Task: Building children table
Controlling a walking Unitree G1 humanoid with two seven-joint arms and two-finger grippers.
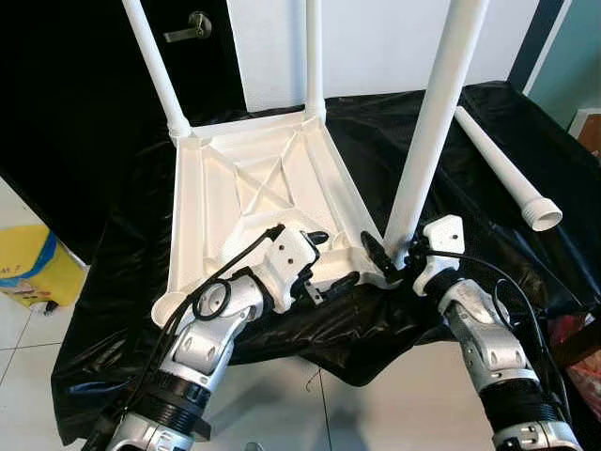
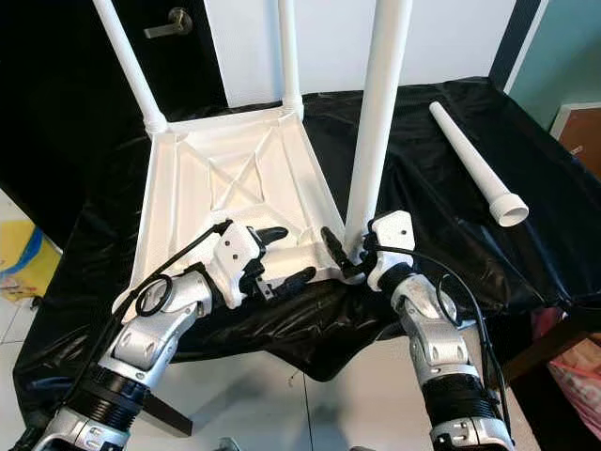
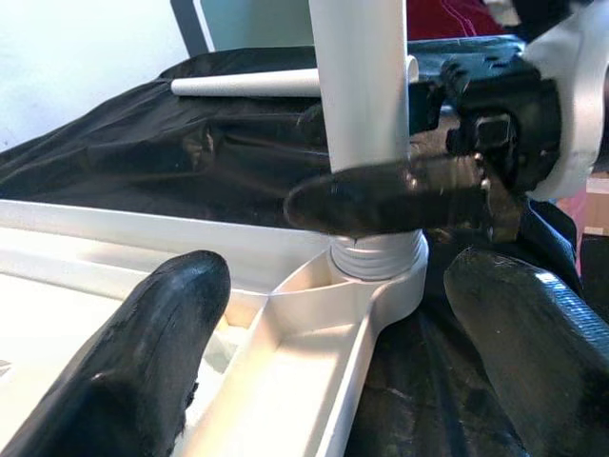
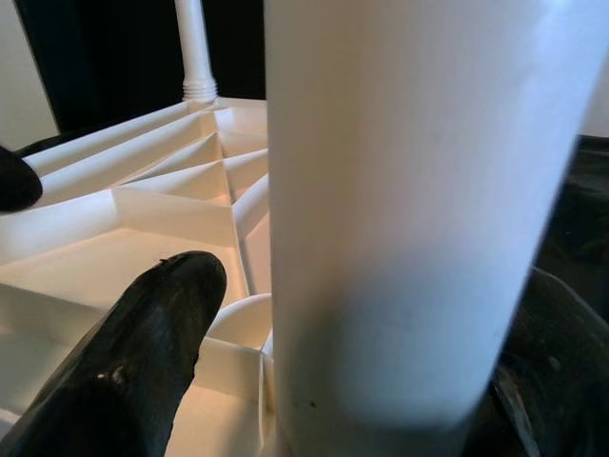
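Left eye view: the white tabletop [image 1: 254, 202] lies upside down on a bench draped in black plastic sheet [image 1: 376, 132], its ribbed underside facing up. Three white legs rise from its corners, long axes near upright: the far-left leg [image 1: 155, 70], the far-right leg [image 1: 314, 56], and the near-right leg [image 1: 434, 117], which leans slightly away from the tabletop; all three are cut off by the frame's upper edge. A fourth, loose leg [image 1: 507, 169] lies flat on the sheet beyond the near-right leg, its wide collar end pointing toward the robot. The right gripper [image 1: 392, 258] has its fingers open around the base of the near-right leg. The left gripper [image 1: 329, 261] sits at the tabletop's near edge, fingers spread, one above the rim and one below it. A door handle [image 1: 188, 28] shows behind the tabletop, and a yellow bag [image 1: 33, 268] sits on the tiled floor beside the bench.

Right eye view: the same layout, with the loose leg well apart from the tabletop.

Left wrist view: the near-right leg's threaded end [image 3: 376, 259] sits in the tabletop's corner socket. One right-gripper finger [image 3: 381, 198] crosses the leg just above the socket. The left gripper's own fingers are blurred and wide apart, gripping nothing.

Right wrist view: the near-right leg stands between the right gripper's fingers, hiding part of the tabletop behind it.
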